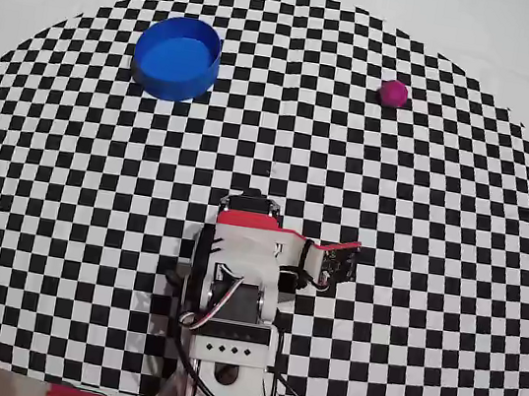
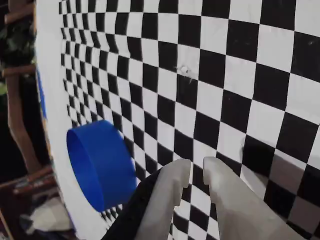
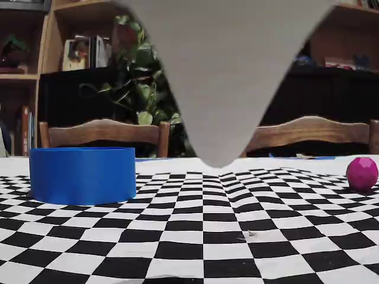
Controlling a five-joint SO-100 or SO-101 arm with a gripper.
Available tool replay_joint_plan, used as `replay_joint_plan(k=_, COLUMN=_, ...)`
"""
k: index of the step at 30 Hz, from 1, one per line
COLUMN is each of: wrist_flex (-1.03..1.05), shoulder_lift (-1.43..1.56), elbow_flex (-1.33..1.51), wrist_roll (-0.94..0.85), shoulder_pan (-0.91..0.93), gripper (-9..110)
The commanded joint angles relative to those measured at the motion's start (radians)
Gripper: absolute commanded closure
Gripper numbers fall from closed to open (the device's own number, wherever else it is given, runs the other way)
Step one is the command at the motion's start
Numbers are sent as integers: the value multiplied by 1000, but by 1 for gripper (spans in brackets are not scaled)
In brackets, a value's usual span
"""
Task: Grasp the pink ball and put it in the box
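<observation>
The pink ball [image 1: 393, 93] rests on the checkered cloth at the far right of the overhead view, and at the right edge of the fixed view as the ball [image 3: 362, 173]. The box [image 1: 172, 85], a round blue tub, stands at the far left with nothing in it. It also shows as the box [image 3: 83, 174] and as the box [image 2: 107, 165]. My arm [image 1: 237, 284] is folded near the front edge, far from both. In the wrist view my gripper [image 2: 196, 162] has its white fingers nearly together over bare squares, with nothing between them.
The checkered cloth [image 1: 71, 229] covers the table [image 1: 527, 38]. A blurred grey shape [image 3: 225, 77] hangs from the top of the fixed view; I cannot tell what it is. Wooden chairs [image 3: 103, 133] and shelves stand behind the table.
</observation>
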Motion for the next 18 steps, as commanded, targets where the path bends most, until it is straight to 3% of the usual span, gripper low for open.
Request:
replay_joint_plan(k=1, wrist_flex=3, shoulder_lift=17, elbow_flex=8, wrist_roll=-3, shoulder_pan=5, gripper=101)
replay_joint_plan(k=11, wrist_flex=-21, shoulder_lift=8, elbow_flex=8, wrist_roll=-11, shoulder_pan=5, gripper=101)
replay_joint_plan(k=18, wrist_flex=-163, shoulder_lift=-28, elbow_flex=6, wrist_roll=-11, shoulder_pan=9, gripper=101)
